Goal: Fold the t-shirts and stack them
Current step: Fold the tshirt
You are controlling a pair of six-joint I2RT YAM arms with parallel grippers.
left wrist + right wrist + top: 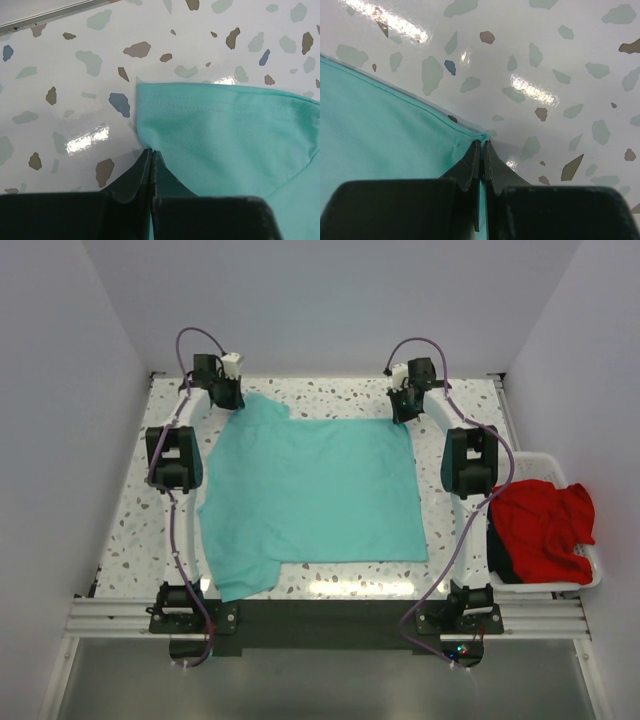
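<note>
On the speckled terrazzo-pattern table [130, 530], spread nearly flat between both arms: a soft teal-green short-sleeved t-shirt [310, 490]. Clenched on its far-left edge, the left fingers [135, 180]; clenched on its far-right corner, the right fingers [470, 165]. At the table's right edge, heaped in a white slatted plastic basket [548, 459]: a bright red fabric t-shirt [540, 530].

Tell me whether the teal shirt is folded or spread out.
Spread out: the teal shirt lies flat across the table, with no fold visible.
</note>
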